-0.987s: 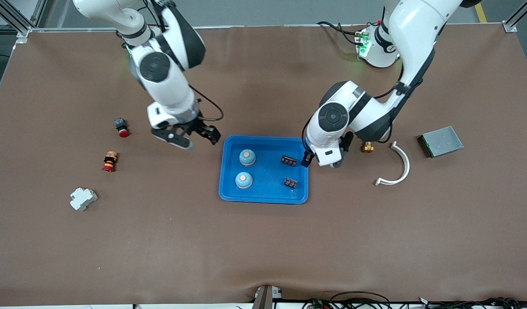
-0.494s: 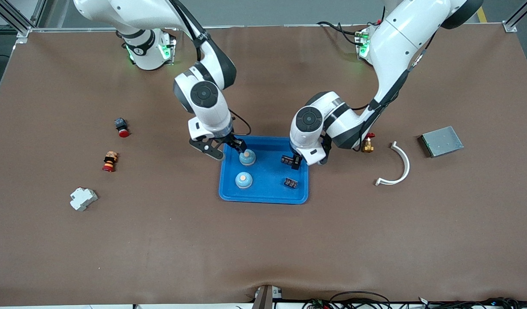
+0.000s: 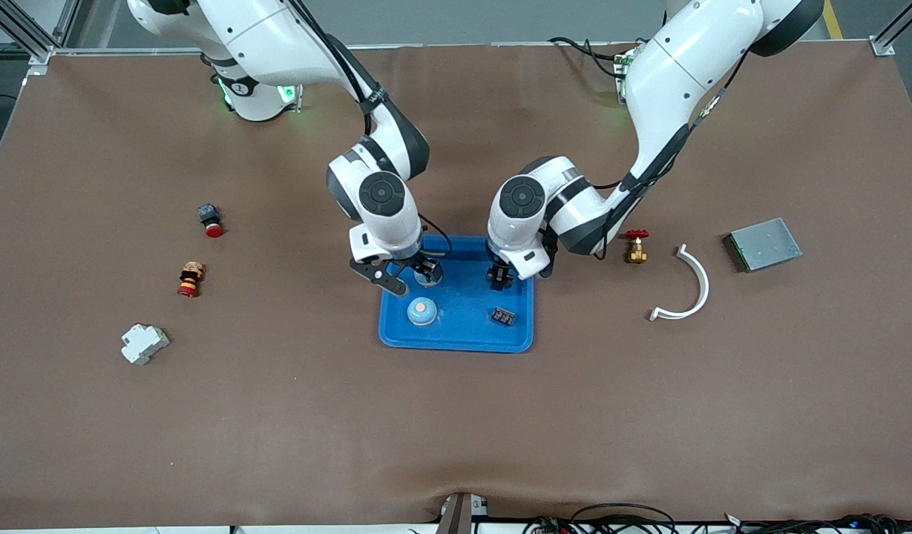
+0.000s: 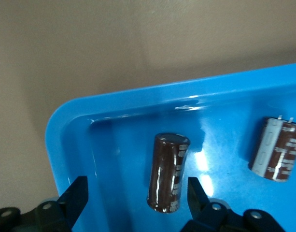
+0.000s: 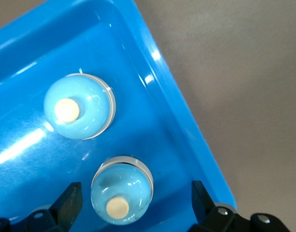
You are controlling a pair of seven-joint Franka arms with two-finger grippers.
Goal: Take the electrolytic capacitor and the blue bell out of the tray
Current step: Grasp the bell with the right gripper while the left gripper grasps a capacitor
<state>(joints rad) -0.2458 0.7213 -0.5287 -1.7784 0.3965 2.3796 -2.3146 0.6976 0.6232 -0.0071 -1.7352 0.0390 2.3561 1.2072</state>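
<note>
Left gripper (image 4: 135, 195) jaws spread, capacitor (image 4: 168, 172) between them in blue tray (image 4: 70, 121). Right gripper (image 5: 136, 200) jaws spread around bell (image 5: 121, 191).

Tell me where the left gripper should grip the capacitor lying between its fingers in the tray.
Probably across the middle of the barrel. The capacitor lies flat in the blue tray, its long axis between the open left gripper's fingers, so come straight down and close on the curved sides. The end caps offer less purchase.
</note>
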